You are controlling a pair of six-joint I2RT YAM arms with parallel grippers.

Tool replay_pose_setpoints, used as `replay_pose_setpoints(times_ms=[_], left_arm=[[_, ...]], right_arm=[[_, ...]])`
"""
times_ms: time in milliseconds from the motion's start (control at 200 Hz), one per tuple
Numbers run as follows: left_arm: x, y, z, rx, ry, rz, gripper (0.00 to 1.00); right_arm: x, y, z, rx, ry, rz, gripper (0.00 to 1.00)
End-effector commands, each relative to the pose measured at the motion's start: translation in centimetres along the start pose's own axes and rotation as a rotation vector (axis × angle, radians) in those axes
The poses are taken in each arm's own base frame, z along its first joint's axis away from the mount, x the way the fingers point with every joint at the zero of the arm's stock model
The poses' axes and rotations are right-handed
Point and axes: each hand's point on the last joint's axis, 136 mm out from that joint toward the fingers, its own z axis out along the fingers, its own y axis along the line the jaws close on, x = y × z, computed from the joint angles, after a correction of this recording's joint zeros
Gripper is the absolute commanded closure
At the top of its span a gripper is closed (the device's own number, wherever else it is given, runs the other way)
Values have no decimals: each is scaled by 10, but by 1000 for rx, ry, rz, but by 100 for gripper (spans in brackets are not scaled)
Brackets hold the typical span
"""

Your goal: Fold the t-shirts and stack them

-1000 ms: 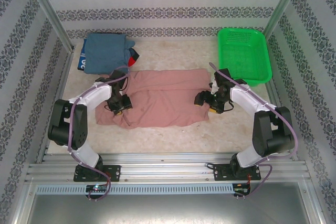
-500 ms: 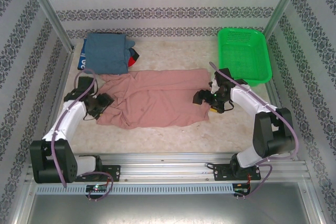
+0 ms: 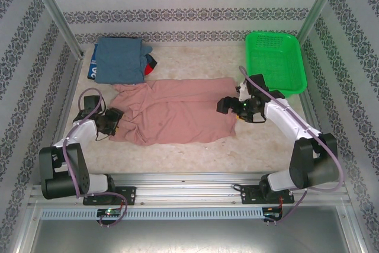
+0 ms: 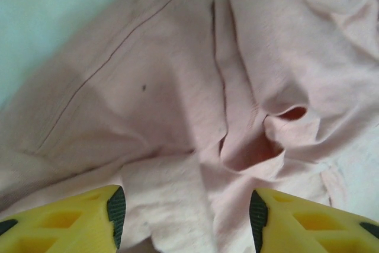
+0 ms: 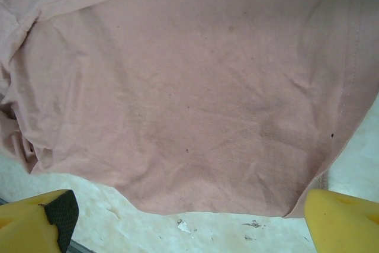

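The dusty-pink t-shirt (image 3: 172, 111) lies spread and wrinkled across the middle of the table, plain side up. My left gripper (image 3: 111, 121) sits low at its left edge. In the left wrist view the left gripper (image 4: 186, 220) is open, its yellow fingers (image 4: 77, 220) straddling a bunched fold of the pink t-shirt (image 4: 177, 99) without pinching it. My right gripper (image 3: 228, 105) hovers over the shirt's right end. In the right wrist view the right gripper (image 5: 189, 223) is wide open above the hem of the t-shirt (image 5: 189, 87). Folded t-shirts, blue-grey (image 3: 121, 60) on top and a red one (image 3: 152, 63) peeking out, are stacked at the back left.
A green mesh basket (image 3: 275, 60) stands at the back right, just behind the right arm. Patterned walls and metal posts close in the table on three sides. Bare marbled tabletop (image 3: 189, 146) runs along the front of the shirt.
My left arm has swung from over the shirt's left part out to its left edge and stayed low. The right gripper has shifted slightly back and opened wider.
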Motion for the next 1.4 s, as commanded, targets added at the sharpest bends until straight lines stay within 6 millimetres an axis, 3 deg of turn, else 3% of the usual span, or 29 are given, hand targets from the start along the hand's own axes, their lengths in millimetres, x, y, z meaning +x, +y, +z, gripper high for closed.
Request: replay_pose_setpoints(times_ms=[0, 210, 415, 649, 854, 1099, 1399], left_arm=[[-12, -6, 6, 46, -45, -21, 44], [-7, -3, 7, 43, -23, -14, 48], [8, 17, 0, -30, 23, -19, 48], [12, 31, -2, -103, 38, -5, 46], [4, 26, 9, -68, 11, -14, 45], [-14, 2, 12, 16, -52, 11, 47], [-17, -8, 12, 70, -65, 27, 53]], right_arm=[[-2, 11, -5, -41, -16, -33, 2], [-3, 14, -9, -42, -24, -35, 2], [-3, 14, -11, -39, -26, -37, 2], [-4, 15, -12, -38, -28, -39, 2], [-4, 16, -12, -41, -27, -37, 2], [-1, 15, -13, -40, -36, -37, 2], [0, 14, -11, -39, -35, -27, 2]])
